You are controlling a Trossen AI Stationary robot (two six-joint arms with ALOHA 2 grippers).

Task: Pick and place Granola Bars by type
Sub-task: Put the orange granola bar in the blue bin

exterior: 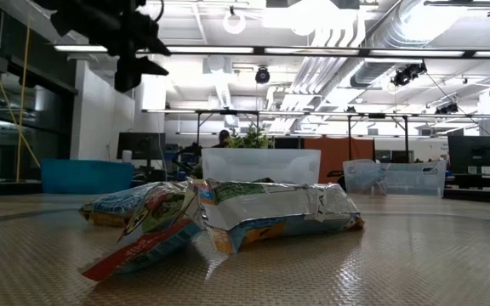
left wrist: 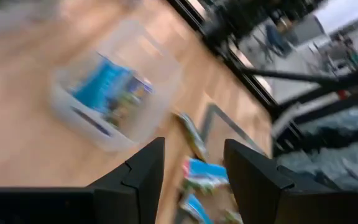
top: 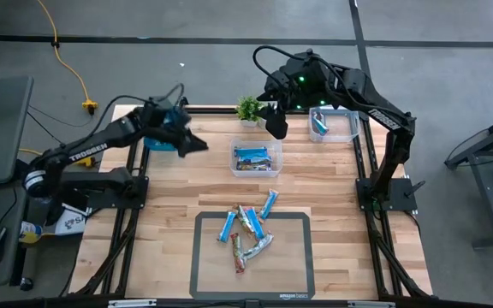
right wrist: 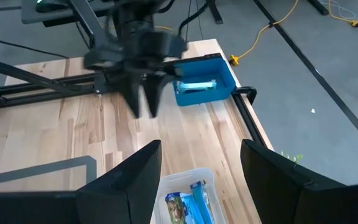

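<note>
Several granola bars point(top: 248, 229), light blue, green and red, lie in a loose pile on the grey-framed mat, and they fill the front of the low view point(exterior: 228, 217). More bars lie in the middle clear bin point(top: 257, 158). One light blue bar lies in the blue bin point(right wrist: 197, 85), and another in the right clear bin point(top: 319, 124). My left gripper point(top: 197, 144) hangs open and empty beside the blue bin, above the table. My right gripper point(top: 276, 128) is open and empty, raised near the far edge between the plant and the right clear bin.
A small green plant point(top: 248, 109) stands at the far edge. The blue bin point(top: 159, 139) sits at the far left, the right clear bin point(top: 334, 125) at the far right. Bare wood lies between the bins and the mat point(top: 204, 257).
</note>
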